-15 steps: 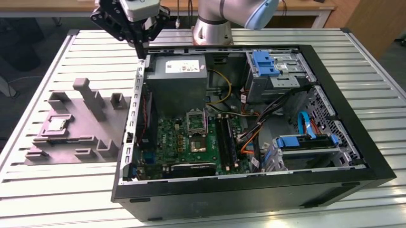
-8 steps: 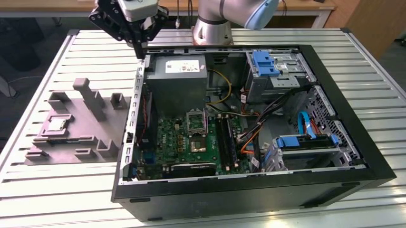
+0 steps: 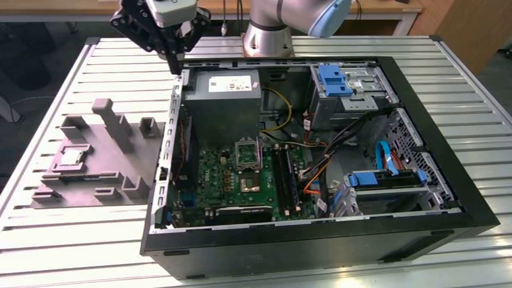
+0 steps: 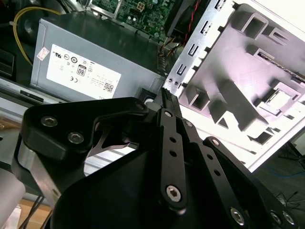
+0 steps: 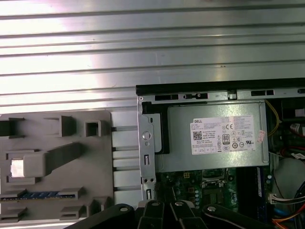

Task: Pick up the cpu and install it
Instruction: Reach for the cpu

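Firstly, the fingers [image 4: 170,143]: black, pressed together to a single tip, with nothing pinched between them. Gripper [image 3: 174,63]: hung tip-down from the arm [image 3: 280,27], above the rear corner of the case [image 3: 320,247] on the exterior view's left, just over the edge beside the power supply [image 3: 228,102]; touching nothing that could be seen. Cpu [image 3: 74,157]: small pale square, lying flat in a square recess of the tray [image 3: 120,161], well apart from the gripper; in the first wrist view the cpu [image 5: 17,168] showed as a bright square in the same recess. Tray: grey moulded plastic with upright posts, resting on the table [image 3: 80,240] just beside the case, on the exterior view's left of it; one slot held a long blue-green strip [image 5: 38,194]. Case: black, lying on its side, open on top. Power supply: grey box with a white label, at the far end of the case. Motherboard [image 3: 228,186]: green, on the case floor, nearer than the power supply. Socket [image 3: 248,153]: silver frame on the motherboard, near the power supply; it stood open. Cable [image 3: 282,108]: yellow, looped beside the power supply. Table: slatted bright metal.
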Motion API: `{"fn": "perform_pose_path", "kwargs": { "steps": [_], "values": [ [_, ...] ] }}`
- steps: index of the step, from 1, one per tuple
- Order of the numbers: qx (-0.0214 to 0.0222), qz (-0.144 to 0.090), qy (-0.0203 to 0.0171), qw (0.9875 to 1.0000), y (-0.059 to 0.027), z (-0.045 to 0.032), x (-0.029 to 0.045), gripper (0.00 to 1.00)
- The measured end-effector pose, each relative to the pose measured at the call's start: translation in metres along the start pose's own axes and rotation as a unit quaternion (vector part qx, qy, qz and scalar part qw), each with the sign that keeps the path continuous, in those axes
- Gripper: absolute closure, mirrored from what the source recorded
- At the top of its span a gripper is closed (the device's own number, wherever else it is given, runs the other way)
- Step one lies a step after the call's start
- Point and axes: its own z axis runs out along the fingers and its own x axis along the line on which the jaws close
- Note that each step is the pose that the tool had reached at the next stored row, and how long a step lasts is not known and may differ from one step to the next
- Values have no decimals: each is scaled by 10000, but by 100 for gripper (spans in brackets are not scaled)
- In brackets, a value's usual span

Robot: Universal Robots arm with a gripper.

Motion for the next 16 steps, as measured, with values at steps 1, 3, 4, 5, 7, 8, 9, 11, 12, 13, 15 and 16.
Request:
{"fn": "perform_pose_path", "kwargs": {
  "steps": [1,3,4,5,7,8,9,11,12,13,15,16],
  "values": [
    [0,0,0,10000,0,0,2,89],
    [0,0,0,10000,0,0,6,89],
    [0,0,0,10000,-1,0,9,89],
    [0,0,0,10000,-1,0,10,89],
    [0,0,0,10000,-1,0,13,89],
    [0,1,0,10000,-1,-1,16,89],
    [0,1,0,10000,-1,-1,20,89],
    [0,0,0,10000,-2,-1,27,89],
    [0,0,0,10000,-2,-1,31,89],
    [0,0,0,10000,-3,-1,35,89],
    [0,0,0,10000,-3,-1,42,89],
    [0,0,0,10000,-3,-2,47,89]
  ]
}}
